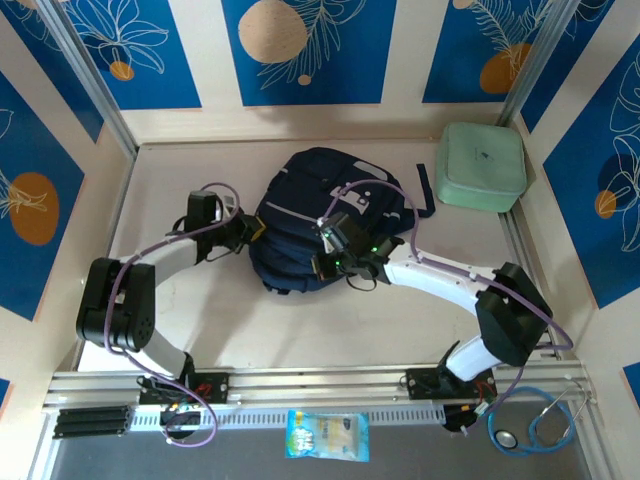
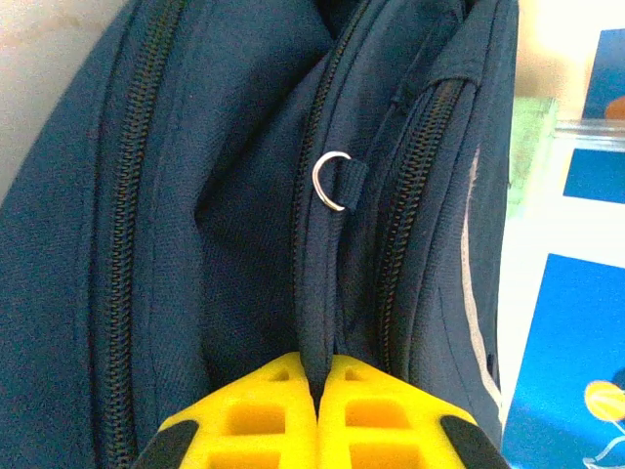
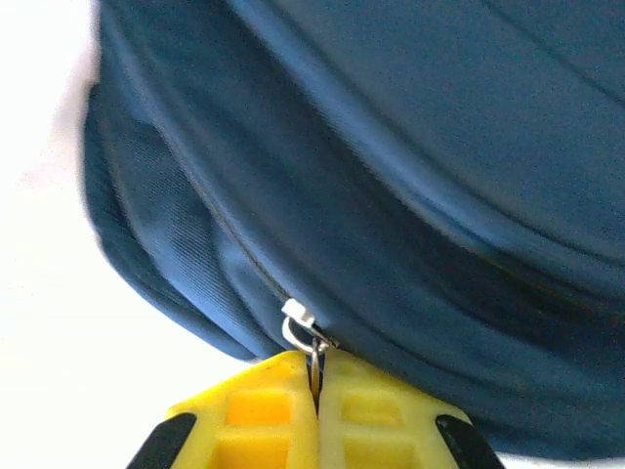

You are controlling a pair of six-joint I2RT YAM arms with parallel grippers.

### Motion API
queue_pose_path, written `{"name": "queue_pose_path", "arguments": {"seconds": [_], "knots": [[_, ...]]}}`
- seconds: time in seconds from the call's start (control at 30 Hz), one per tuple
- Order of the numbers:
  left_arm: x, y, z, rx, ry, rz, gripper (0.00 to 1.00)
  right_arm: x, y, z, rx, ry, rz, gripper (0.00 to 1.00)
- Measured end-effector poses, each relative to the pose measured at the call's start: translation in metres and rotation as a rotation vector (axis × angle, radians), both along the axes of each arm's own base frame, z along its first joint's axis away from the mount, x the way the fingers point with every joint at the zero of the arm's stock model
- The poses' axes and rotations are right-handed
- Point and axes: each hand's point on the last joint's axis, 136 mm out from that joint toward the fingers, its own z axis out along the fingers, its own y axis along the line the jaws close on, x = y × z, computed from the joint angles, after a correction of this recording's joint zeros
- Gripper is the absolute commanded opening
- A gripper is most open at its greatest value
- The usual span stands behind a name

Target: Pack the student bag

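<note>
Student bag (image 1: 300,195) is lying mid-desk in the top view, with the left hand (image 1: 250,228) gripping at its left edge and the right hand (image 1: 330,245) working at its near side. A green case (image 1: 482,166) is sitting far right. A snack packet (image 1: 327,435) and a stethoscope (image 1: 535,425) are waiting past the near rail, and nothing is blocking either arm.

Left wrist: the left hand (image 2: 317,381) is pinching a fabric fold (image 2: 314,293) below a metal ring (image 2: 332,182).

Right wrist: the right hand (image 3: 317,371) is clamping the zipper pull (image 3: 299,327). That thin pull risks slipping free, or the whole bag dragging, if the fold grip is too weak.
</note>
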Motion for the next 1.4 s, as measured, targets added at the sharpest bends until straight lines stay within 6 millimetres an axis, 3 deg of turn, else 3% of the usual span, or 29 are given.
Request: {"name": "queue_pose_path", "arguments": {"seconds": [0.13, 0.37, 0.43, 0.47, 0.53, 0.63, 0.8, 0.97, 1.13, 1.4], "knots": [[0.009, 0.010, 0.002, 0.025, -0.017, 0.022, 0.00, -0.002, -0.023, -0.013, -0.050, 0.008, -0.042, 0.00], [0.011, 0.011, -0.001, 0.048, -0.007, 0.004, 0.00, 0.010, -0.043, -0.010, -0.050, -0.005, -0.105, 0.00], [0.011, 0.011, -0.001, 0.056, -0.012, -0.003, 0.08, 0.013, -0.046, -0.010, -0.057, -0.001, -0.112, 0.00], [0.012, 0.011, -0.001, 0.062, -0.016, -0.007, 0.17, 0.015, -0.045, -0.008, -0.062, 0.001, -0.107, 0.00], [0.013, 0.016, -0.002, 0.086, -0.024, 0.003, 0.29, 0.019, -0.040, -0.005, -0.072, 0.000, -0.092, 0.00], [0.014, 0.030, 0.002, 0.130, -0.039, 0.036, 0.38, 0.022, -0.027, -0.006, -0.085, 0.016, -0.049, 0.00], [0.005, 0.037, 0.024, 0.122, -0.095, 0.068, 0.41, 0.032, 0.013, -0.002, -0.048, 0.020, 0.028, 0.00], [-0.007, 0.034, 0.017, 0.074, -0.064, 0.091, 0.41, 0.037, 0.045, 0.004, 0.009, 0.005, 0.080, 0.00], [-0.005, 0.026, 0.013, 0.042, -0.054, 0.081, 0.41, 0.037, 0.050, 0.006, 0.027, 0.007, 0.092, 0.00], [0.007, 0.007, 0.003, 0.026, -0.029, 0.044, 0.33, 0.036, 0.050, 0.006, 0.030, 0.009, 0.090, 0.00]]}}
